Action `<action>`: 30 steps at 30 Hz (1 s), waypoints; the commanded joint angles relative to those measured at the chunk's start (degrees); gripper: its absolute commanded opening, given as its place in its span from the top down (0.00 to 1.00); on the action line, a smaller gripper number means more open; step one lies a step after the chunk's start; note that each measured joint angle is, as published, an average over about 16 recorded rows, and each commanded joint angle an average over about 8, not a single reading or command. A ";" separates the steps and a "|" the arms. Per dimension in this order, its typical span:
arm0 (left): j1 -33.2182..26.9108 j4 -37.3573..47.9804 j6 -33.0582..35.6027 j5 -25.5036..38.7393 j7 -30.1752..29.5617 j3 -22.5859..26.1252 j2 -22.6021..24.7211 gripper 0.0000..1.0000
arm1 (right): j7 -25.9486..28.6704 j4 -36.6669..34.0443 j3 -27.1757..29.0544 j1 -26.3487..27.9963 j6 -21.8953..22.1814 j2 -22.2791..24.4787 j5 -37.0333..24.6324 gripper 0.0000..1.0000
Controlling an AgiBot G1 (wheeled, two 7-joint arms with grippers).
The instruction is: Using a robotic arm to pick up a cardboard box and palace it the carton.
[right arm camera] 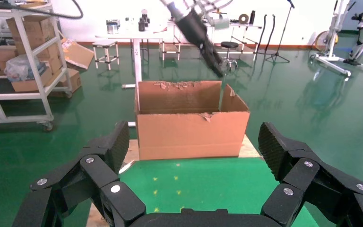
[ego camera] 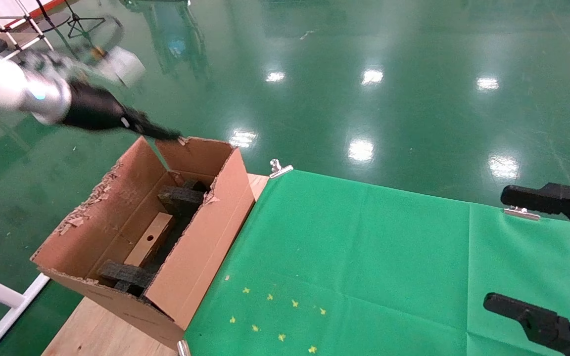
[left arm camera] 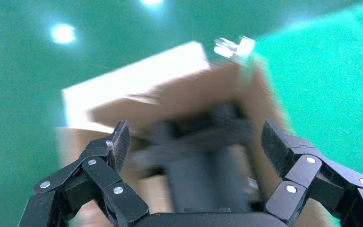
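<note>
Green cloth [ego camera: 364, 247] covers your table, with the carton [ego camera: 117, 217] at its left end. Your cardboard box [ego camera: 150, 239] lies inside the carton between black foam blocks [ego camera: 181, 199], below and nearer you than the left gripper [ego camera: 159, 132], which hangs over the far rim, fingers spread and empty. Your right gripper [right arm camera: 191, 146] waits open, well apart.

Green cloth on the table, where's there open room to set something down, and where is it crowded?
The green cloth is bare between the carton and the right gripper, apart from small yellow marks near its front edge. The carton is crowded: foam blocks and the cardboard box fill it. The left gripper hangs open at its far rim.
</note>
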 commanded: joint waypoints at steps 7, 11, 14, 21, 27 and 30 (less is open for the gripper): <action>7.56 -8.01 2.73 -6.38 3.40 -7.26 -1.53 0.00 | 0.00 0.00 0.00 0.00 0.00 0.00 0.00 0.00; 11.42 -12.10 4.13 -9.63 5.14 -10.97 -2.31 0.00 | 0.00 0.00 0.00 0.00 0.00 0.00 0.00 0.00; 14.34 -15.18 5.18 -12.09 6.45 -13.77 -2.90 0.00 | 0.00 0.00 0.00 0.00 0.00 0.00 0.00 0.00; 21.19 -22.44 7.66 -17.87 9.53 -20.35 -4.28 0.00 | 0.00 0.00 0.00 0.00 0.00 0.00 0.00 0.00; 27.02 -28.61 9.77 -22.78 12.15 -25.95 -5.46 0.00 | 0.00 0.00 -0.01 0.00 0.00 0.00 0.00 0.00; 29.94 -31.70 10.83 -25.24 13.46 -28.75 -6.05 0.00 | 0.00 0.00 -0.01 0.00 0.00 0.00 0.00 0.00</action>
